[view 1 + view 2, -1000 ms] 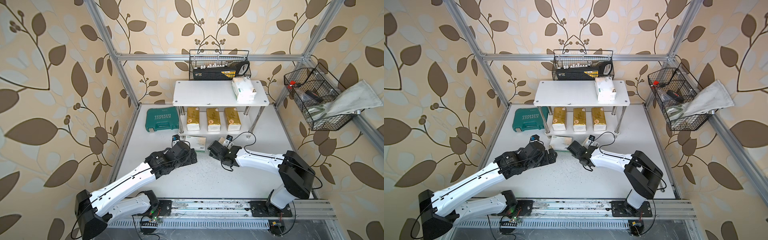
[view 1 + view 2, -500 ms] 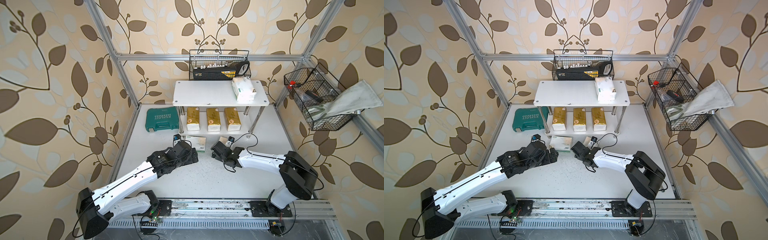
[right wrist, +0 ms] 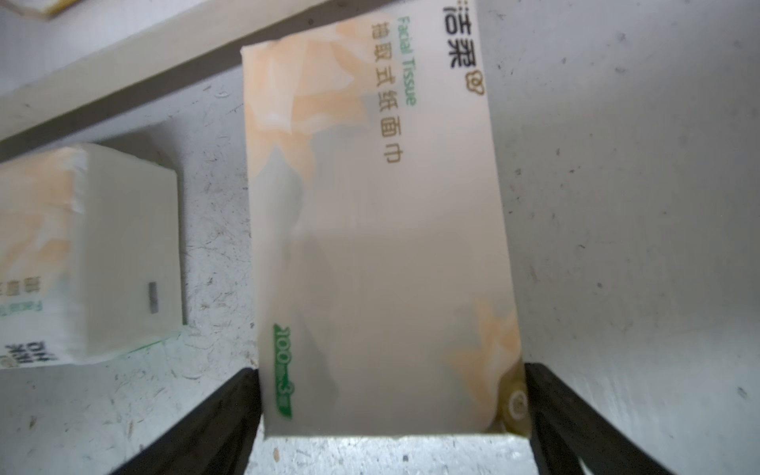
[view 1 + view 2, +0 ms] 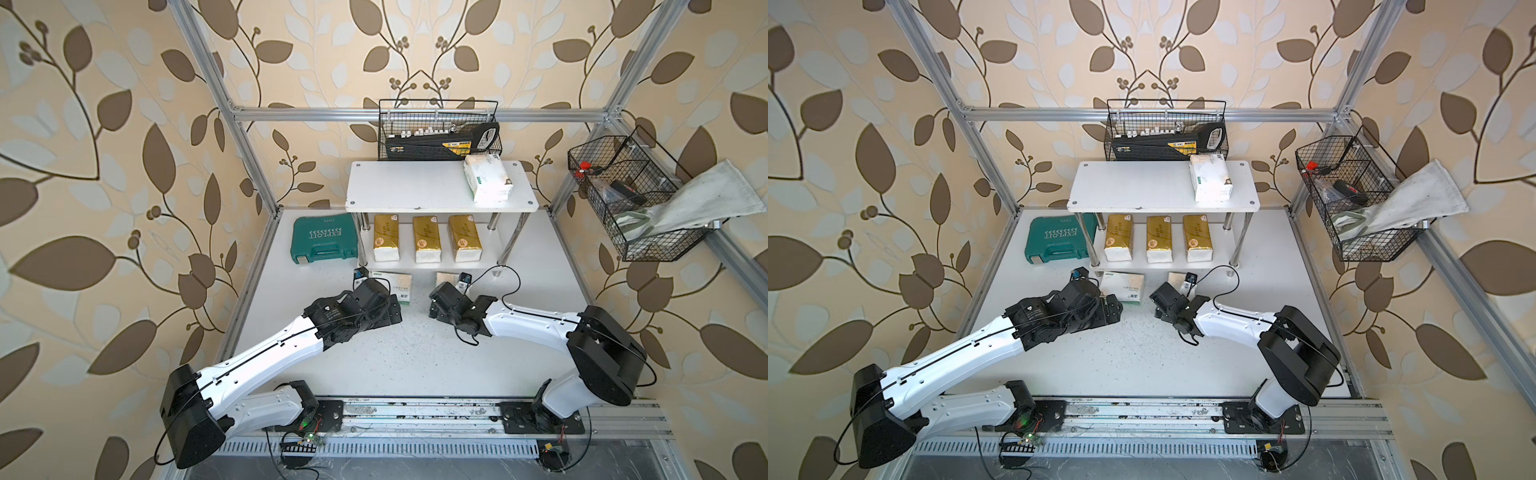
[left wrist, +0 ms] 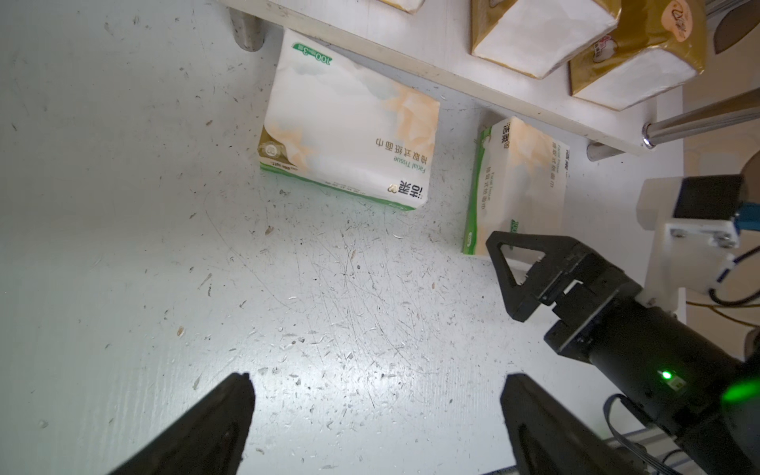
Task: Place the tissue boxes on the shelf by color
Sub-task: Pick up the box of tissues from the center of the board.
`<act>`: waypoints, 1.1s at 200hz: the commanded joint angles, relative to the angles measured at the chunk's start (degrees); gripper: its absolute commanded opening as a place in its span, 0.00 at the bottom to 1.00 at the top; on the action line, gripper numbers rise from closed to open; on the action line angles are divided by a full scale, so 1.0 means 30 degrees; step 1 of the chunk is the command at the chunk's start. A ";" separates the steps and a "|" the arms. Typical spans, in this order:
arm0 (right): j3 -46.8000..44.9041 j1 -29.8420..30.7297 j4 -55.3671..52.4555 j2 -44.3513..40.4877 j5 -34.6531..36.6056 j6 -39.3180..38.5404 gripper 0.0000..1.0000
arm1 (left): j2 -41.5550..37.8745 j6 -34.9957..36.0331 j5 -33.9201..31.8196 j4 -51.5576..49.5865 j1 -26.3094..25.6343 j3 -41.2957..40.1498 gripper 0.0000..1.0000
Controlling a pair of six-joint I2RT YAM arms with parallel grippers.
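Observation:
The shelf [image 4: 407, 187] holds one white tissue box [image 4: 487, 183] at the right of its top board. Three gold ones [image 4: 386, 237] [image 4: 427, 239] [image 4: 465, 237] stand on its lower board. Two more white tissue boxes lie on the table in front of it. My left gripper [image 5: 378, 382] is open and empty over bare table, a short way back from the left box [image 5: 349, 131]. My right gripper [image 3: 390, 372] is open, one finger on each side of the near end of the right box [image 3: 378, 226], which lies flat. In both top views that box [image 4: 446, 277] is mostly hidden by the right wrist.
A teal tool case [image 4: 324, 241] lies left of the shelf. A black wire basket [image 4: 438, 131] hangs behind the shelf. Another [image 4: 623, 199] hangs on the right frame with a cloth [image 4: 698, 203] draped out. The shelf's chrome front legs [image 4: 509, 241] stand close behind the two boxes on the table.
The left gripper has reached a little farther right, toward the boxes on the table. The right gripper has shifted slightly. Both stayed open and no box has moved.

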 commanded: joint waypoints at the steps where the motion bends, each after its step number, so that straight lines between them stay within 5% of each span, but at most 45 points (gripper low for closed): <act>1: 0.0551 -0.0126 0.0174 0.0969 -0.0375 -0.1429 0.99 | -0.0006 0.0185 0.0215 0.0304 -0.0020 0.0855 0.99; 101: 0.0998 -0.0206 0.0504 0.2230 -0.0182 -0.4106 0.98 | 0.0137 0.0155 0.0281 0.0302 -0.0013 0.0975 0.99; 220: -0.0482 -0.0129 0.0308 -0.0744 -0.1529 -0.4615 0.77 | 0.0261 0.0128 0.0512 0.0271 -0.0020 0.1519 0.99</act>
